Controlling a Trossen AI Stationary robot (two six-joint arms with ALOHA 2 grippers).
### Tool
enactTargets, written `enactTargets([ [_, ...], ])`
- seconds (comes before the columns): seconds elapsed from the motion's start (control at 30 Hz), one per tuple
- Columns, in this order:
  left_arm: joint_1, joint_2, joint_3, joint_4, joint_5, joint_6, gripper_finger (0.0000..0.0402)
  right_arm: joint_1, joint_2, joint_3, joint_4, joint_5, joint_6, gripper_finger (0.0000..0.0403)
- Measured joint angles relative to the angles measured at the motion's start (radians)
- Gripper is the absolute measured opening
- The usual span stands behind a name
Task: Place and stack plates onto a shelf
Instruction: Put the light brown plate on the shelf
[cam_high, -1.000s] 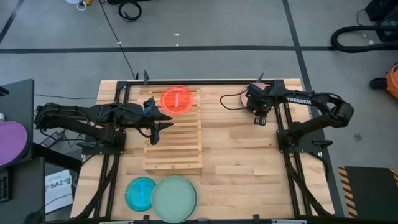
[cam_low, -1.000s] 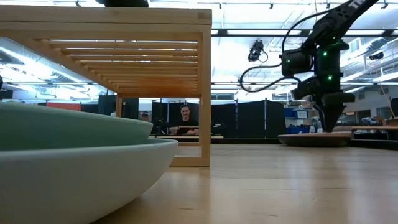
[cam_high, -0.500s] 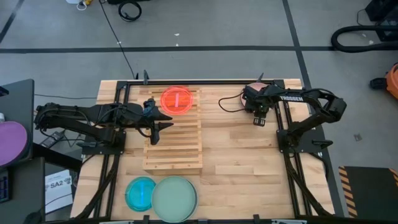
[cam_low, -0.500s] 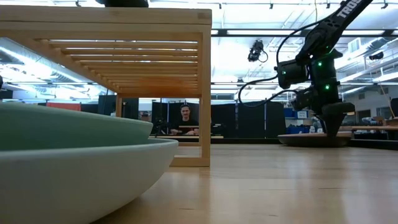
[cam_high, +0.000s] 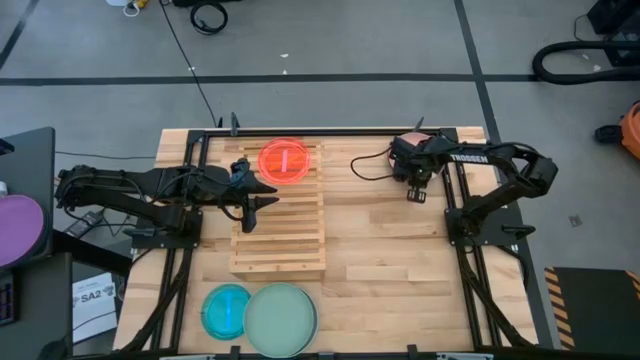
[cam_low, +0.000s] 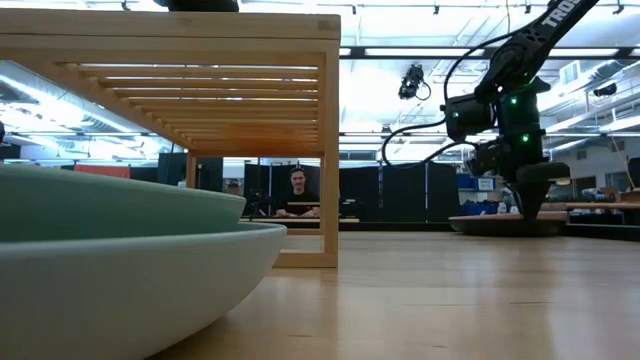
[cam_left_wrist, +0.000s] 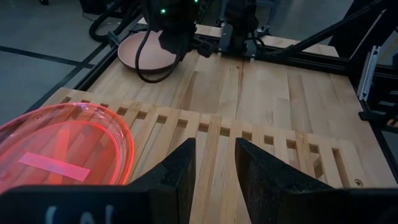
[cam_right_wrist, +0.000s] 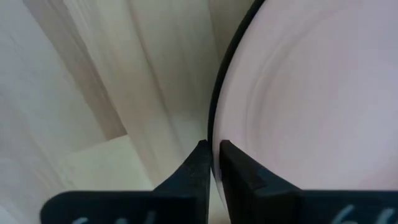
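Note:
A whitish-pink plate (cam_low: 490, 226) lies flat on the tabletop at the far right, also showing in the left wrist view (cam_left_wrist: 140, 56). My right gripper (cam_right_wrist: 213, 149) stands over its edge, pointing down, shut on the rim. A translucent red plate (cam_high: 285, 160) rests flat on the far end of the slatted wood shelf (cam_high: 280, 235). My left gripper (cam_left_wrist: 214, 158) hovers open above the shelf's left side (cam_high: 258, 200), beside the red plate (cam_left_wrist: 56, 149). A blue plate (cam_high: 226, 310) and a mint-green plate (cam_high: 281, 319) lie on the table near its front edge. My right gripper pinches the whitish plate's rim (cam_right_wrist: 216, 118) between its two fingers (cam_right_wrist: 200, 163), one finger outside the plate and one over its inner surface. The fingers come from above, pointing down (cam_low: 530, 200). The plate sits flat on the tabletop.
The shelf stands in the table's middle-left, its open underside showing in the low view (cam_low: 200, 130). Bare planks (cam_high: 385, 250) lie between the shelf and the right arm's base. Black frame rails (cam_high: 460, 230) run along both sides. A person sits far behind the table (cam_low: 298, 192).
My right gripper has come down onto the whitish plate's rim and shifted slightly toward the table's left. The plate has stayed on the table. The left arm has kept still.

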Motion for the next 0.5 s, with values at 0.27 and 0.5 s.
enactTargets([
  [0.27,0.000,0.000,0.000,0.000,0.000,0.000,0.0118,0.000,-0.006,0.085,-0.063,-0.021,0.005,0.0028],
  [0.5,0.000,0.000,0.000,0.000,0.000,0.000,0.0118,-0.001,-0.006,0.153,-0.144,-0.029,0.009,0.0028],
])
